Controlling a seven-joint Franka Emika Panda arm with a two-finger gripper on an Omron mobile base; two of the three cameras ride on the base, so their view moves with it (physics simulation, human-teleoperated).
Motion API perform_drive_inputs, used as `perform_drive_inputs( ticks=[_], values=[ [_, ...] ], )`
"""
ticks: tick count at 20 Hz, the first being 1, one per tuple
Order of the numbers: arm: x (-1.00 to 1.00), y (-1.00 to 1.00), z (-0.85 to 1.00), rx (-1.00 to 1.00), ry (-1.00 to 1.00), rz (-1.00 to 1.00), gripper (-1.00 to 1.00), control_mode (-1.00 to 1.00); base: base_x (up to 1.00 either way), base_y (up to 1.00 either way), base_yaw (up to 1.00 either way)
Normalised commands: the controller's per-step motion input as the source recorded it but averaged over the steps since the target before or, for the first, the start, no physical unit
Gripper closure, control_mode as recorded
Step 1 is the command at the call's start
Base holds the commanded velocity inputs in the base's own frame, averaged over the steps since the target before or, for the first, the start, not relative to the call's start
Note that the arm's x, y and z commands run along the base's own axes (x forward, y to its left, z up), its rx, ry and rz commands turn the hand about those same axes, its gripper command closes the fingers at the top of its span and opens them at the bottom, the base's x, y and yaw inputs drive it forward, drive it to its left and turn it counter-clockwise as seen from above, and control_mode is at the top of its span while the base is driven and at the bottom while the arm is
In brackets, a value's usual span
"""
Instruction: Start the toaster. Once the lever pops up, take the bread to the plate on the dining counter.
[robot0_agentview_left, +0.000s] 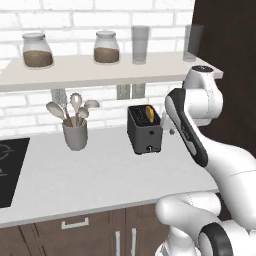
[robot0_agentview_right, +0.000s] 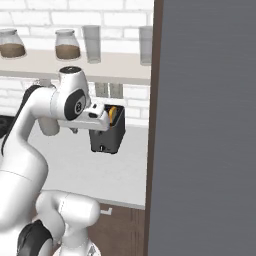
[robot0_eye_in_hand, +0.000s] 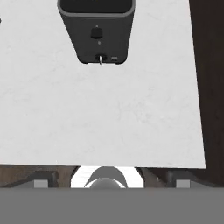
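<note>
A: Bread (robot0_agentview_left: 149, 114) is sitting in the toaster (robot0_agentview_left: 144, 131), its top edge poking out of one slot. The toaster is standing on the tabletop (robot0_agentview_left: 95, 175) near the wall.

B: Is the pincer holding anything?

A: No, it is hanging spread wide and empty, well short of the toaster.

B: How is the slice going to handle?

A: Probably light, stiff, and crumbly. I am thinking pinch the exposed crust across its flat faces, gently, and lift straight up.

free: worktop (robot0_agentview_left: 100, 175) before toaster (robot0_agentview_left: 145, 131) | obstacles: shelf (robot0_agentview_left: 90, 70) above; utensil holder (robot0_agentview_left: 75, 134) left
</note>
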Motion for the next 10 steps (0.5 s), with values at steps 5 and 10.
perform_drive_inputs(
  ticks=[5,10],
  values=[
    [0.08,0.00,-0.33,-0.01,0.00,0.00,-1.00,-1.00,0.00,0.00,0.00],
    [0.78,0.00,-0.02,0.00,0.01,0.00,-1.00,-1.00,0.00,0.00,0.00]
  ],
)
